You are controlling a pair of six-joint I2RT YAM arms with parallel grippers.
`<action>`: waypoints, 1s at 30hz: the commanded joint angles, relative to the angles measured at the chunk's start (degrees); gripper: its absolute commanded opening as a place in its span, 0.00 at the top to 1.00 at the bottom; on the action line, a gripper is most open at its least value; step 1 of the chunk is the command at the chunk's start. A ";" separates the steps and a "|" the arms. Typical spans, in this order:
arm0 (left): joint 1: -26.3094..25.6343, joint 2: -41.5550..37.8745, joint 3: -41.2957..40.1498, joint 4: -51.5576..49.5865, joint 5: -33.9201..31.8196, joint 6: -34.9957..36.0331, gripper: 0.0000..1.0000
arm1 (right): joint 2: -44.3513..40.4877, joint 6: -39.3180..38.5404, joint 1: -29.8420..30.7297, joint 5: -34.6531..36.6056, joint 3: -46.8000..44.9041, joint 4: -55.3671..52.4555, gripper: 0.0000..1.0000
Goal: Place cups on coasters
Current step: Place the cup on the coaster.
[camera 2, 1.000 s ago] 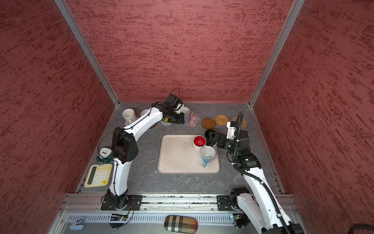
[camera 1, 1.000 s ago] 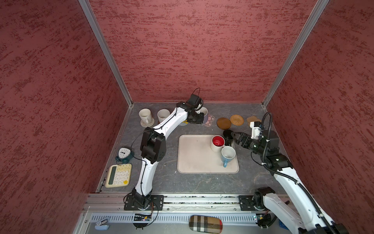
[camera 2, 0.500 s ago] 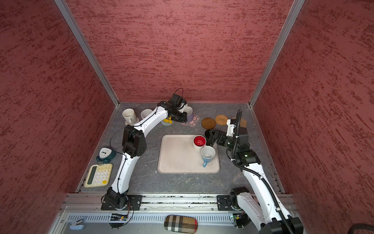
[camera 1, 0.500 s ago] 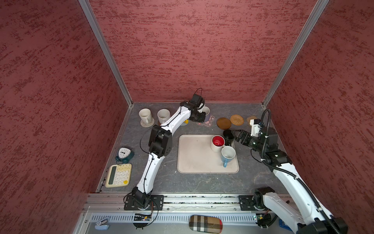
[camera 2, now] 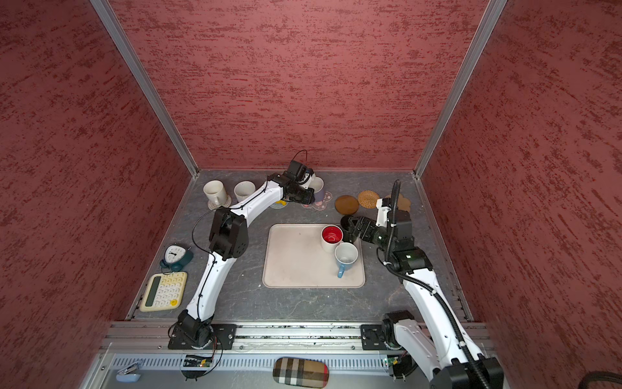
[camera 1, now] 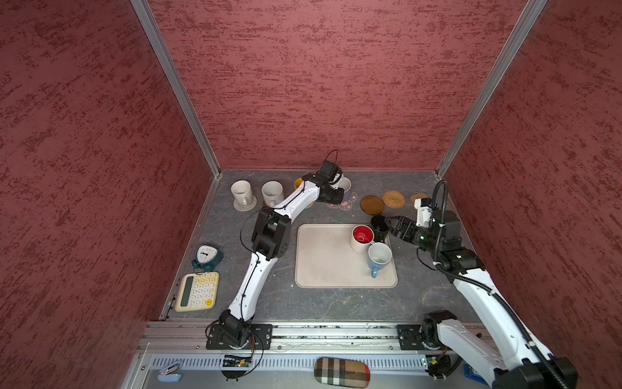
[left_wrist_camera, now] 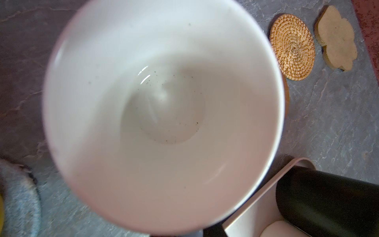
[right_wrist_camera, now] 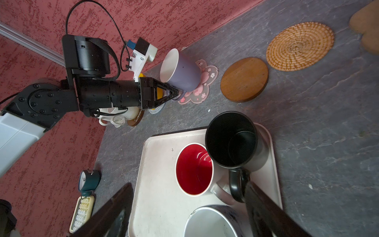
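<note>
I grip the purple mug (right_wrist_camera: 182, 71) by its handle in the left pincer (right_wrist_camera: 174, 94), tilted over the flower coaster (right_wrist_camera: 206, 82) at the far edge of the tabletop (camera 1: 269, 303), while the right pincer (camera 1: 390, 226) gapes open for the black mug (right_wrist_camera: 231, 139).

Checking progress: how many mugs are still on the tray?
3. The red-inside mug and light blue mug stand together by the tray's right edge; the black mug stands on its far right corner, with the open right pincer raised near it. None seems hidden.
</note>
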 commanded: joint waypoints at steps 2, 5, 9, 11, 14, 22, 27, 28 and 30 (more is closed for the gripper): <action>0.05 1.31 3.14 4.70 -0.10 1.32 1.00 | -0.02 0.05 -0.28 0.74 0.95 0.15 0.15; 0.05 1.51 3.09 4.65 -0.53 1.06 1.00 | 0.15 0.03 -0.19 0.66 0.98 0.19 0.15; -0.04 1.82 3.42 4.17 -1.62 1.05 1.00 | 0.59 0.16 -0.23 0.34 0.95 0.40 0.15; -0.03 1.84 3.50 3.92 -2.36 0.88 1.00 | 0.68 0.30 -0.20 0.19 0.88 0.54 0.15; -0.15 1.63 3.51 3.56 -3.51 0.61 1.00 | 0.55 0.30 -0.15 0.15 0.65 0.53 0.15; -0.53 2.80 5.25 2.67 -3.27 0.75 1.00 | -0.23 0.47 -0.15 0.01 0.02 0.14 0.15; -0.65 2.76 5.44 2.29 -3.46 0.44 0.81 | -0.90 0.21 -0.17 0.28 -0.39 -0.17 0.15; -0.65 2.76 5.44 2.24 -3.66 0.44 0.80 | -0.98 0.21 -0.24 0.30 -0.45 -0.16 0.15; -0.65 2.76 5.51 2.21 -3.94 0.42 0.76 | -1.02 0.21 -0.15 0.17 -0.61 -0.16 0.15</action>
